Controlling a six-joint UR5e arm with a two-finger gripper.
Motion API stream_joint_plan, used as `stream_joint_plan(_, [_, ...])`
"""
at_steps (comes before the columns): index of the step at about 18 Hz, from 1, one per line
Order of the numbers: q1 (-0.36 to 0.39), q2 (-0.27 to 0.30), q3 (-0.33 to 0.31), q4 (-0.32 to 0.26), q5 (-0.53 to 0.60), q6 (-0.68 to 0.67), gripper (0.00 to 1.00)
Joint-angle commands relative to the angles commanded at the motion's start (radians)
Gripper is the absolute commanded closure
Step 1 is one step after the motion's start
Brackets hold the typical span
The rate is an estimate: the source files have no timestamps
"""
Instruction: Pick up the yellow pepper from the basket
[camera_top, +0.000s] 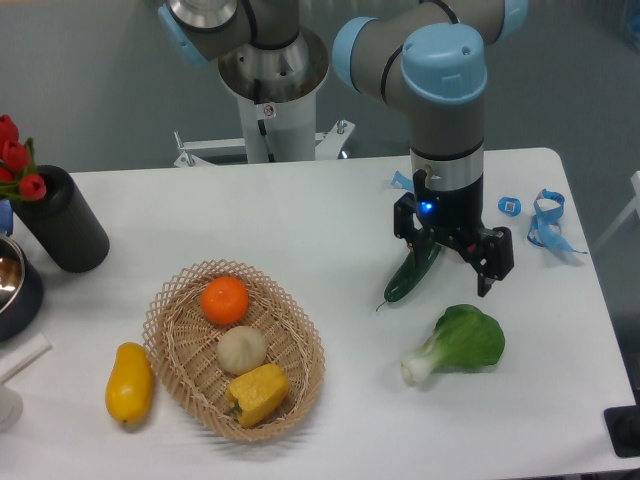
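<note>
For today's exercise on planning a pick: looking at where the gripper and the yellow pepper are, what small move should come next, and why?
Probably travel left and toward the table's near edge. The gripper hangs open over the right side beside a dark green vegetable, holding nothing, while the yellow pepper lies in the basket, at its near end, beside a pale round item.

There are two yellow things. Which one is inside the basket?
The yellow pepper, blocky and lobed, lies inside the basket near its front. The smooth long yellow fruit lies on the table outside, left of it.

A lab: pedestal-mounted robot arm (440, 90) at white table (330, 210).
</note>
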Motion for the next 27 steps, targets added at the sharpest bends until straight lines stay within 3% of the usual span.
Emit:
stream_joint_plan(10, [-0.005, -0.003, -0.02, 0.005, -0.011, -0.031, 0.0])
stream_joint_plan(14, [-0.009, -0.009, -0.029, 0.006, -0.046, -0.107, 0.0])
stream_joint_plan(21, [-0.052, -0.074, -0.017, 0.038, -0.046, -0.152, 0.0])
stream_joint_plan(23, [-0.092, -0.09, -0.015, 0.074, -0.045, -0.155, 0.0])
stream_joint_plan(27, [-0.129, -0.112, -0.008, 0.077, -0.064, -0.164, 0.0])
